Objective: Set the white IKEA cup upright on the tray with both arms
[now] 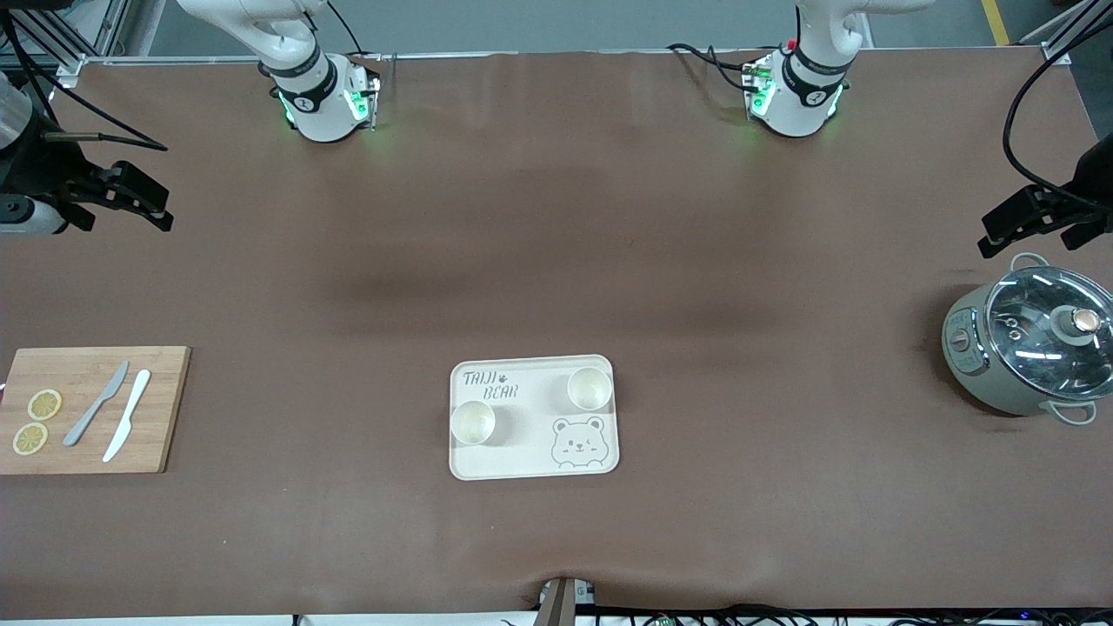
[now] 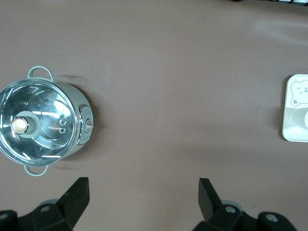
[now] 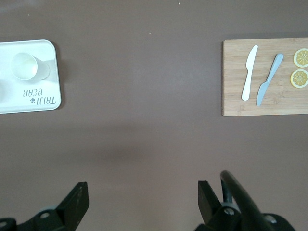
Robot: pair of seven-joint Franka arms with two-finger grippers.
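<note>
Front view: I'm seeing two white cups sitting upright on the tray [image 1: 532, 461], cup one [image 1: 473, 422] at the tray's 9 o'clock, cup two [image 1: 589, 388] at its 1 o'clock. Right gripper [image 1: 139, 205] is hanging over bare table above the cutting board [image 1: 165, 409] end; left gripper [image 1: 1013, 222] is hanging over the table near the pot [image 1: 1000, 382].

Left wrist view: fingers [image 2: 77, 197] are standing wide apart, holding nothing.

Right wrist view: fingers [image 3: 77, 202] are spread too, nothing between them.
</note>
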